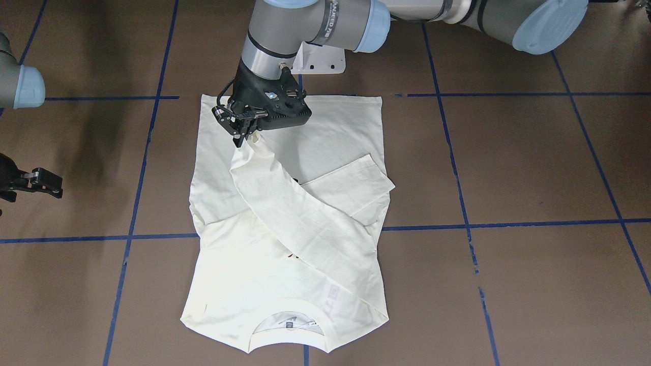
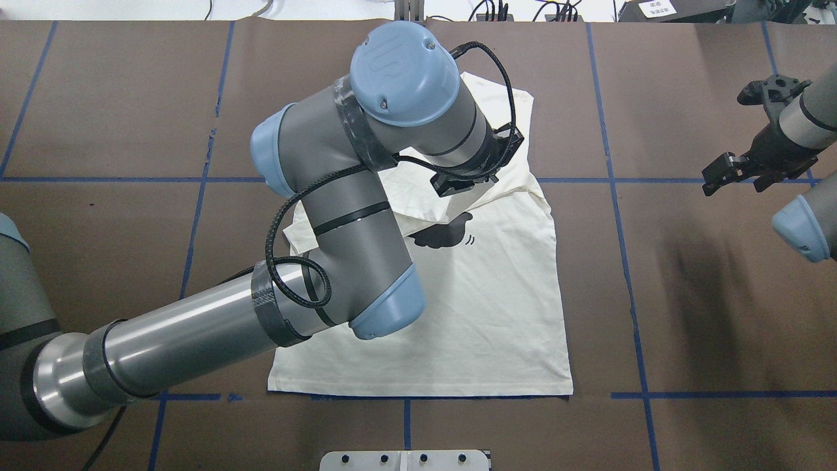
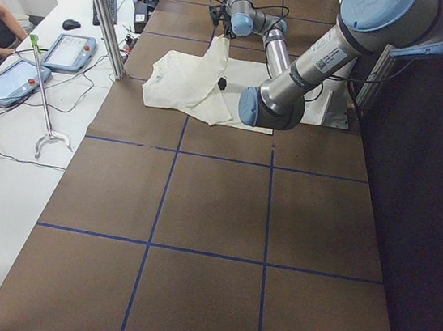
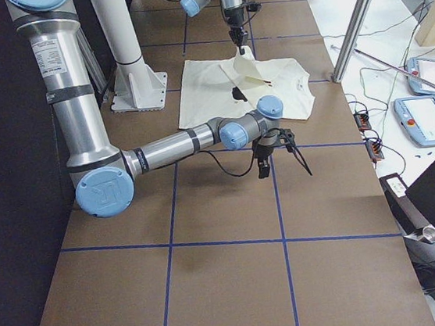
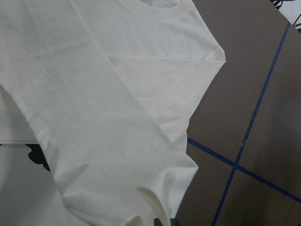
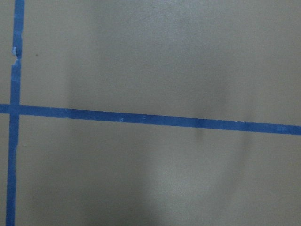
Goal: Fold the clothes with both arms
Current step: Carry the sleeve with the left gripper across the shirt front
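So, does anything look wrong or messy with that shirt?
Nothing damaged. The sleeve pinched in the left gripper runs diagonally over the shirt and crosses the other folded sleeve; that looks mid-fold, not a fault.

Little lettering reads cleanly
A "UR" emblem is moulded into the light blue joint cap [image 4: 107,193] of the right arm [image 4: 78,108], near in the right-end view. The left arm [image 1: 305,25] carries a dark grey wrist band [image 1: 339,18], its letters cut off. Faint reddish letters [image 1: 335,297] show through the shirt [image 1: 254,274], unreadable.
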Motion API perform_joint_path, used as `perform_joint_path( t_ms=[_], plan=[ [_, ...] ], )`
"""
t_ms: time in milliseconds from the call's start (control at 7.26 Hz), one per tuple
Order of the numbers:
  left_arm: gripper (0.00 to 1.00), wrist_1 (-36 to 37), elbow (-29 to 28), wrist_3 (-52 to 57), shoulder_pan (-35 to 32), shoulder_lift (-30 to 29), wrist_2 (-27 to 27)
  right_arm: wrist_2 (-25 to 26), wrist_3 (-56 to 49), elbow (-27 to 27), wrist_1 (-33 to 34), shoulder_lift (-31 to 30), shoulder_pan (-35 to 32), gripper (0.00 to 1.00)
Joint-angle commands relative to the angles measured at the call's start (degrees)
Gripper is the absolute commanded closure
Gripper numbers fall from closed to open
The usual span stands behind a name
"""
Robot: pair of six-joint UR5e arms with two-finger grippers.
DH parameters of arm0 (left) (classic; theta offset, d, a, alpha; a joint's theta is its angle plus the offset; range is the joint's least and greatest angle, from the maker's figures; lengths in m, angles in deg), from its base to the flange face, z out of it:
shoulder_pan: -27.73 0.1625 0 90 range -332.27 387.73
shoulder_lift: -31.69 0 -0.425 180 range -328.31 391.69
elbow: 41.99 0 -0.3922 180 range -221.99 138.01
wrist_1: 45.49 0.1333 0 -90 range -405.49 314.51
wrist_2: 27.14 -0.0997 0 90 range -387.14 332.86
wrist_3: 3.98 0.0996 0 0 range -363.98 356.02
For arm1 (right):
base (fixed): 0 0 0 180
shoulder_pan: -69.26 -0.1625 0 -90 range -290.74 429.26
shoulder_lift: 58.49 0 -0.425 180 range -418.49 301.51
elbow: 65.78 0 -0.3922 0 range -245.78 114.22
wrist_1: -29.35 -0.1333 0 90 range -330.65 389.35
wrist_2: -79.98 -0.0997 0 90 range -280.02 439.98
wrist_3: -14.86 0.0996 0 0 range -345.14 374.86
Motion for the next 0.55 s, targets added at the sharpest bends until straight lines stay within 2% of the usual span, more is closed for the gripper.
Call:
perform_joint_path(
  t_ms=[0,138,275,413],
  plan=[
    [1.0,-9.32,-12.11,-4.07,6.02,-3.52,-7.58,-0.18,0.13,0.06,0.0,0.16,0.04,0.0],
    [0.6,-18.87,-25.95,-6.8,8.32,-9.03,-10.34,-0.27,0.13,0.06,0.0,0.33,0.12,0.0],
    [0.01,-23.58,-30.27,-5.78,10.0,-10.05,-11.58,-0.36,0.13,0.06,0.0,0.59,0.21,0.0],
    [0.0,-23.8,-28.66,-3.68,10.28,-9.45,-11.94,-0.45,0.31,0.06,0.0,0.77,0.21,0.0]
  ],
)
